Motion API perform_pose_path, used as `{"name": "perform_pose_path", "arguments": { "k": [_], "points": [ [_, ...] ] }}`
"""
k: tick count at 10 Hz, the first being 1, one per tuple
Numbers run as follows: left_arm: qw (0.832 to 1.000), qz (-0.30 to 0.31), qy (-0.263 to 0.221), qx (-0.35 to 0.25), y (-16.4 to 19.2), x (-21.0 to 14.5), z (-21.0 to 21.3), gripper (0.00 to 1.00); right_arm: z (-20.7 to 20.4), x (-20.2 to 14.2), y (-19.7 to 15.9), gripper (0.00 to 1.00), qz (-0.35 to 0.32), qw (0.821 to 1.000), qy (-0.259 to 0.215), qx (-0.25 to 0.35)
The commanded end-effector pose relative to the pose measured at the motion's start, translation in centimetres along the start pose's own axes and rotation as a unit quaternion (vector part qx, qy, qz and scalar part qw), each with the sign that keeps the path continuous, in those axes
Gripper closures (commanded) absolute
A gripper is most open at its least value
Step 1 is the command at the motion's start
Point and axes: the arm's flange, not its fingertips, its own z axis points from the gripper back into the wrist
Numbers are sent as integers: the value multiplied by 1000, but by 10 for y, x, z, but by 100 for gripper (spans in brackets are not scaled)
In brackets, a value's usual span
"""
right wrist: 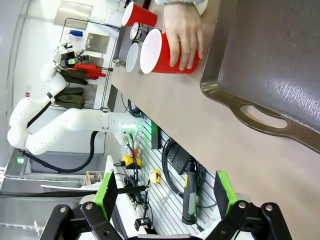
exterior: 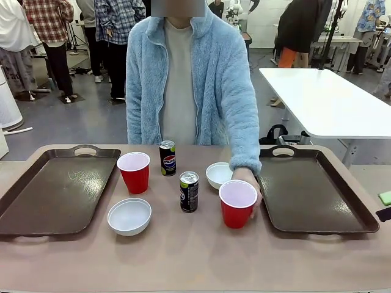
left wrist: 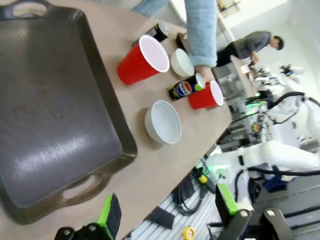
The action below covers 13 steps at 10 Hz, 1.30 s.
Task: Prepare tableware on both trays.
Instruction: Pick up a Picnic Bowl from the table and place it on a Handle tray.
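- Trays: dark brown, glossy.
- Cups: red outside, white inside.
- Bowls: plain white.
- Cans: black, one with a red-white-blue logo.
- Surface: pale tan.
- Person's fleece jacket: light blue.

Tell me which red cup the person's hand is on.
The red cup beside the right tray: the person's hand wraps its far side. The other red cup, beside the left tray, stands untouched.

I work in robot lab hall: white work table upper right, standing people upper left, bare tabletop lower centre.
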Motion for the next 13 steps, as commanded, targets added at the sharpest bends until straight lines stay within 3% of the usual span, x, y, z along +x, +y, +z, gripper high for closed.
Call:
{"name": "perform_pose_path", "arguments": {
  "k": [1,4,6,7,9,13],
  "points": [
    [995,-32,1,95,-51,15,-20,0,1,-1,-1,0,1,1000,-5,9],
    [973,-88,50,209,-119,27,-85,0,1,-1,-1,0,1,1000,-5,9],
    [938,-124,120,300,-143,11,-146,0,1,-1,-1,0,1,1000,-5,9],
    [923,-138,152,325,-150,-1,-172,0,1,-1,-1,0,1,1000,-5,9],
    [901,-167,169,362,-154,-26,-218,0,1,-1,-1,0,1,1000,-5,9],
    [887,-135,183,402,-142,-28,-286,0,1,-1,-1,0,1,1000,-5,9]
  ]
}}
